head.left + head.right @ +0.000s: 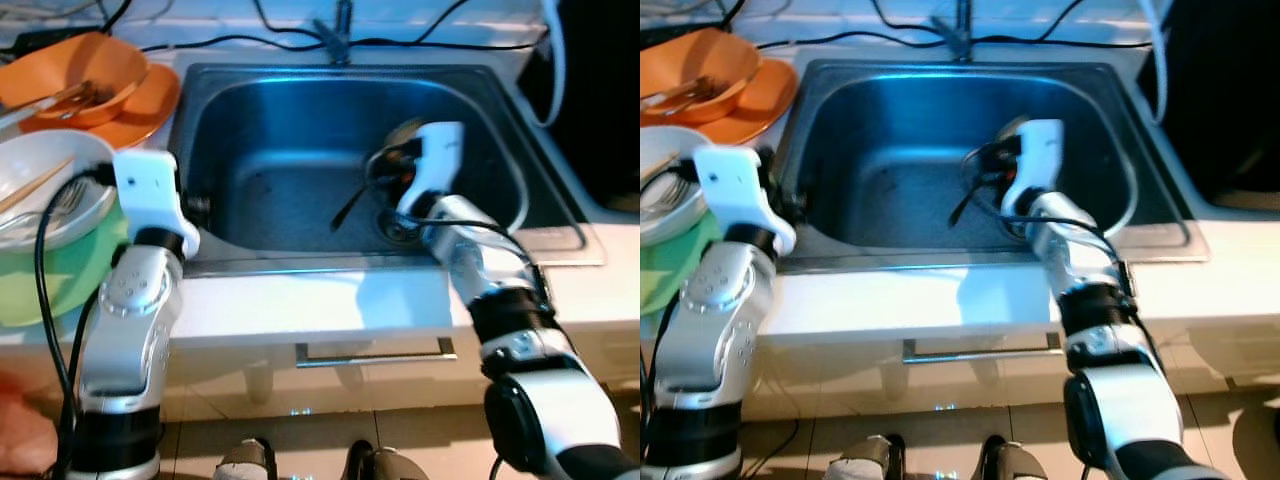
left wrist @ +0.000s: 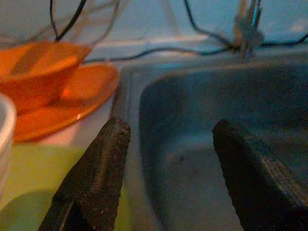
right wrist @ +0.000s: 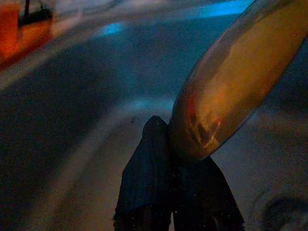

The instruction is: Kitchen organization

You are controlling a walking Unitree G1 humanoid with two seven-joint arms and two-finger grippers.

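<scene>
Spoon in right pincer above sink

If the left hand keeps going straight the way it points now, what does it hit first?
Probably the wall behind the sink: the open left hand points level, over the bare basin, so the wall looks first. Depth is unclear.

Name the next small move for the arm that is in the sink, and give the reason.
Probably lift the right end effector straight up out of the sink. Its fingers look shut on a shiny metal utensil, likely a spoon or ladle, low over the basin near the drain. Raising it would clear the sink rim before carrying it to the counter dishes.
</scene>
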